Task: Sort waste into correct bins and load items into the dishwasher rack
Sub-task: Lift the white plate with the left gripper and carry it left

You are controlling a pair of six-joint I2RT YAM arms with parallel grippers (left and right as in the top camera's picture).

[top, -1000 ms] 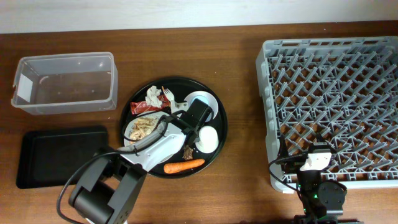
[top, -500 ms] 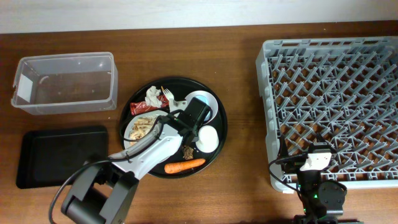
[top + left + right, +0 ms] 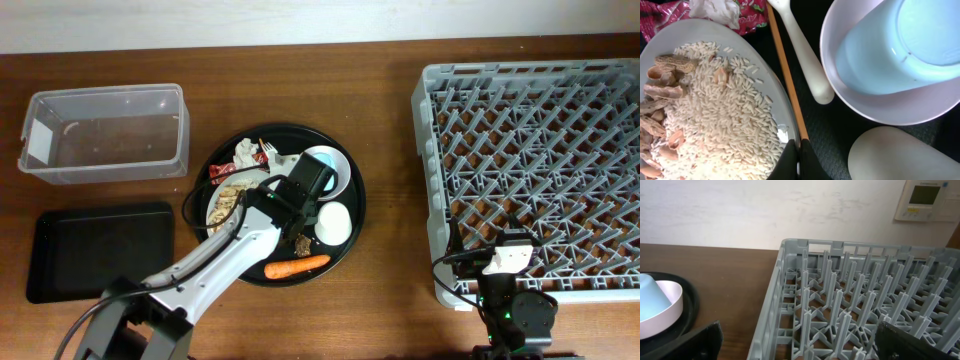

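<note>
There's the left arm [image 3: 225,255] stretching in from the near side over the round black tray [image 3: 357,215], wrist angled downward and the left gripper [image 3: 800,161] pinched tight over the tray's middle, while the right arm [image 3: 512,300] sits folded well right of the tray, right gripper [image 3: 805,350] spread wide.

Nothing really legible here: the small crinkly red wrapper [image 3: 754,17] has white lettering, but it's too blurry to read.

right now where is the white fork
In the left wrist view the white fork lies on the round black tray, right of the rice-covered plate and left of the white bowl holding the blue cup.
</note>
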